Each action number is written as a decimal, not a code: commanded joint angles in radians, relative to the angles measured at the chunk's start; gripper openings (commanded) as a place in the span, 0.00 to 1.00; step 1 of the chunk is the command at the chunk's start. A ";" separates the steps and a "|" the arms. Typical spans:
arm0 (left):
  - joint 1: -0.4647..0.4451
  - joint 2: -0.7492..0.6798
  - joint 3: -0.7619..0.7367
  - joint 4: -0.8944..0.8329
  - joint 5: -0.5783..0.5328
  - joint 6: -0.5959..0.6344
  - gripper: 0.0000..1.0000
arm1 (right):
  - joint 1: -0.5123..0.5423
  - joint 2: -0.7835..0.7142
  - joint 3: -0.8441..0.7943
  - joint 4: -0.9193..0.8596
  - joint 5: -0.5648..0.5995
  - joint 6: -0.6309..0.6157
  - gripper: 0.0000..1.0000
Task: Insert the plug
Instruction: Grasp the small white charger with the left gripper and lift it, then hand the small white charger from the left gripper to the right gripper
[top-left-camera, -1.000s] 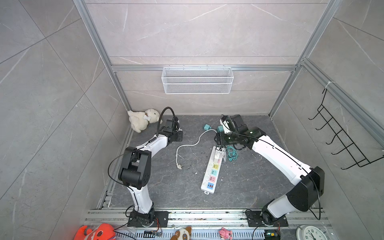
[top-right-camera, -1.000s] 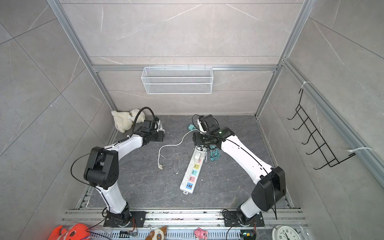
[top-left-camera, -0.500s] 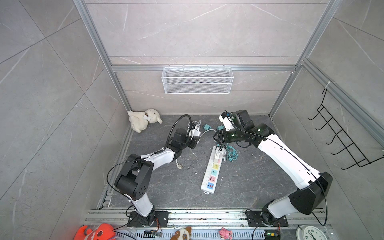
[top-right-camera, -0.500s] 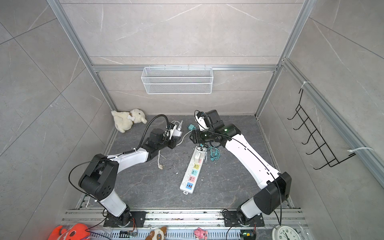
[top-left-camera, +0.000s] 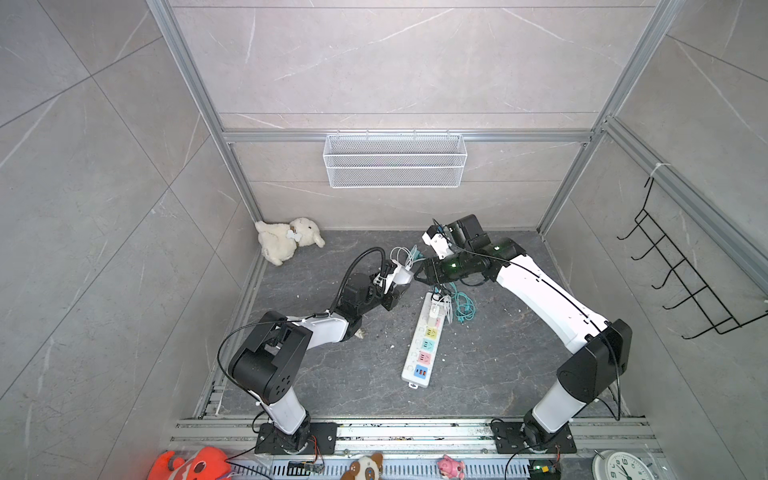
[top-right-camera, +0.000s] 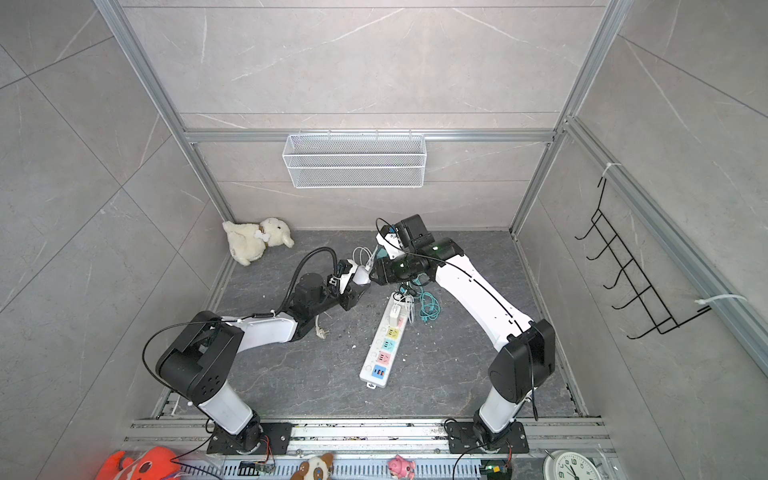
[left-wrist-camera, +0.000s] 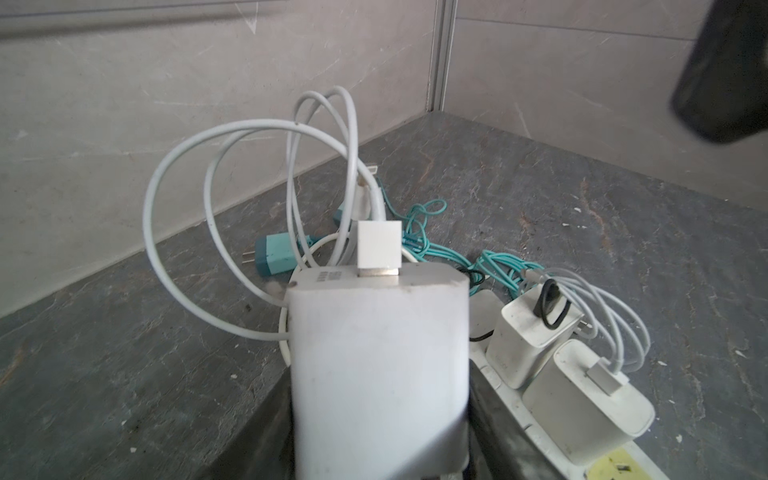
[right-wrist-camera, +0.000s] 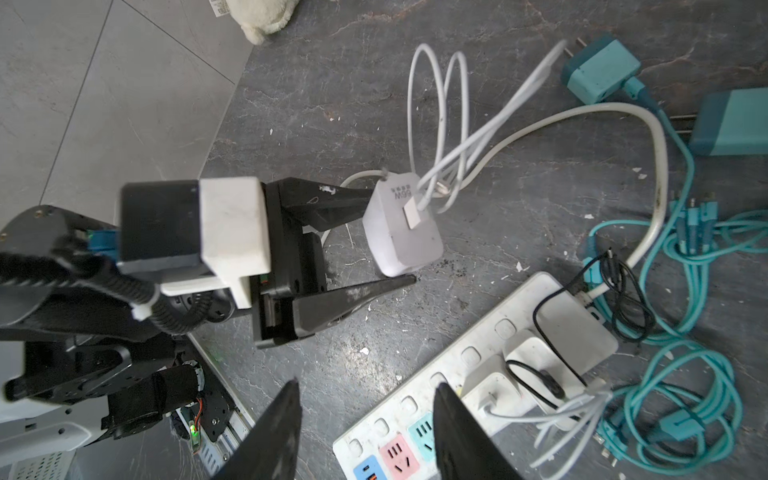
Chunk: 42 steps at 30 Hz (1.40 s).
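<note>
The left tool is clamped on the white 66W charger. It holds the charger clear of the tabletop, at about eleven o'clock from the power strip in a top view. The right tool is spread wide and empty, just at the charger's three o'clock. This looks like the carry-and-align step, perhaps a handover. The next move calls for turning the prongs, hidden here, toward a free socket in the strip's six o'clock half, then pressing down.

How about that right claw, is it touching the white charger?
Apart. The right wrist view shows floor between the right gripper and the white charger.
</note>
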 joint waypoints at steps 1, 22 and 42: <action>-0.015 -0.063 -0.012 0.115 0.066 -0.021 0.32 | -0.001 0.033 0.028 -0.012 -0.025 -0.022 0.52; -0.055 -0.129 -0.044 0.075 0.073 0.027 0.31 | 0.004 0.121 0.059 -0.002 -0.073 0.013 0.44; -0.074 -0.129 -0.019 0.045 0.067 0.046 0.36 | 0.016 0.128 0.026 0.003 -0.100 0.005 0.32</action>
